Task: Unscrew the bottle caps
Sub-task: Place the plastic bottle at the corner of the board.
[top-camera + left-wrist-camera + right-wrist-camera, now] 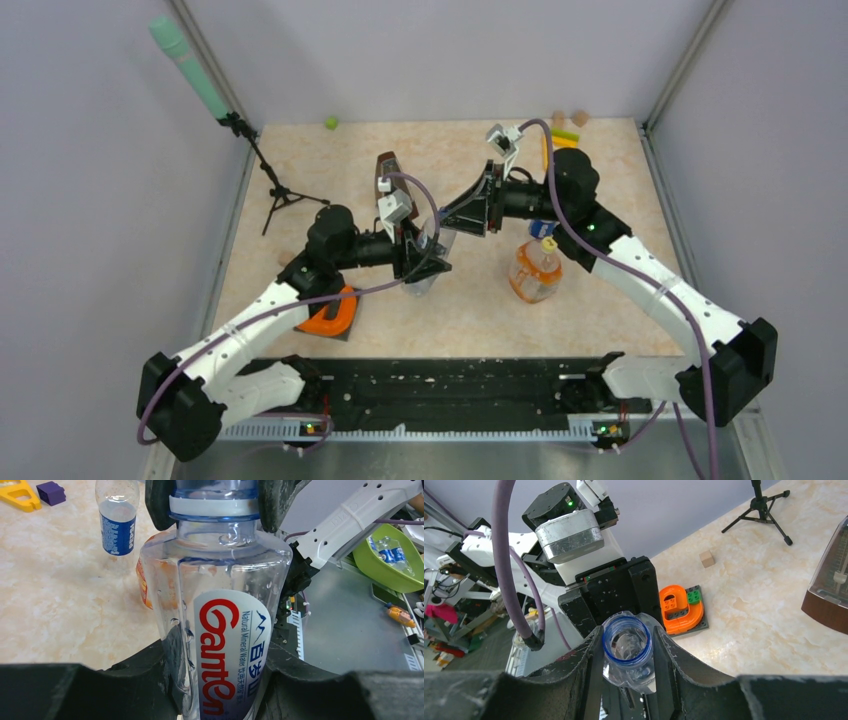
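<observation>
R hand (626,652) pinches bottle (631,675) at neck — see-through blue cap still on.

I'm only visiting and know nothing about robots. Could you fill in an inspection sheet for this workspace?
Surface: beige marbled tabletop, no spill seen.
Job's things: Ganten bottle gripped by both arms, see-through blue cap still on; orange-tinted bottle wearing yellow cap; blue-label bottle standing.
Clutter: metronome, tripod, orange toy, purple block.
Grippers: left gripper shut on the body; right gripper shut at the neck.
Cables: purple cable along each arm, nothing snagged seen.
Surroundings: grey walls; green bin off the table.
</observation>
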Robot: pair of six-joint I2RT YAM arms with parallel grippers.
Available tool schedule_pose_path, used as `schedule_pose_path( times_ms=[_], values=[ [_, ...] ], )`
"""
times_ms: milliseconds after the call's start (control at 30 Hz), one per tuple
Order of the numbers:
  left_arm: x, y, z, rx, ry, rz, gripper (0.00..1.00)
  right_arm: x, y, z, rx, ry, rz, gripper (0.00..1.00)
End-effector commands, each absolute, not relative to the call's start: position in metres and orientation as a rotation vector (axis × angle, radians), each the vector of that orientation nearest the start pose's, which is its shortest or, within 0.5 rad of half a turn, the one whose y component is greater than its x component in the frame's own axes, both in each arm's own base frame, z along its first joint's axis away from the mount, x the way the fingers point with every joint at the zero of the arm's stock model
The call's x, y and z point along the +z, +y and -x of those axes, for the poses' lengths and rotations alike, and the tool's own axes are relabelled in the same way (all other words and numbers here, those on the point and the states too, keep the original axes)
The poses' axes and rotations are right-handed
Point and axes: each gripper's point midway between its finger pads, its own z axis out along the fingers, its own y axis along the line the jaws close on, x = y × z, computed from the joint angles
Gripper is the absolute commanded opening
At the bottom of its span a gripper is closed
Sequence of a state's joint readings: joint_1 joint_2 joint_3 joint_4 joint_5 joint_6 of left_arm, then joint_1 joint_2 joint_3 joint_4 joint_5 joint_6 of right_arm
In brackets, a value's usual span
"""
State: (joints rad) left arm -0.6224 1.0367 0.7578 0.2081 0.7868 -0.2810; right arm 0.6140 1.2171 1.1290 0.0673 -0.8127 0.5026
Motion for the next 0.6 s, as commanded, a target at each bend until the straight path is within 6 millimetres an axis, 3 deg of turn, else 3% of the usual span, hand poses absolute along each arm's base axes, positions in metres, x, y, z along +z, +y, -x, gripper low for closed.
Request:
schedule_pose_path(
  times_ms=[0,100,267,433,567],
  values=[
    [0.305,-0.297,-0.194,-1.254,1.479,-0.902,0.19,0.386,0.324,-0.200,1.474,1.503,0.874,0.00],
    [0.304,-0.295,-0.194,-1.249,1.483,-0.896,0.38,0.389,0.321,-0.202,1.435,1.489,0.868,0.00],
    [0.301,-0.294,-0.196,-1.235,1.498,-0.878,0.86,0.391,0.318,-0.202,1.414,1.475,0.864,0.00],
    [0.301,-0.289,-0.204,-1.179,1.510,-0.830,0.91,0.386,0.315,-0.214,1.344,1.516,0.803,0.00],
    [0.303,-0.270,-0.221,-1.037,1.520,-0.706,0.93,0.375,0.302,-0.237,1.178,1.599,0.696,0.00]
  ],
)
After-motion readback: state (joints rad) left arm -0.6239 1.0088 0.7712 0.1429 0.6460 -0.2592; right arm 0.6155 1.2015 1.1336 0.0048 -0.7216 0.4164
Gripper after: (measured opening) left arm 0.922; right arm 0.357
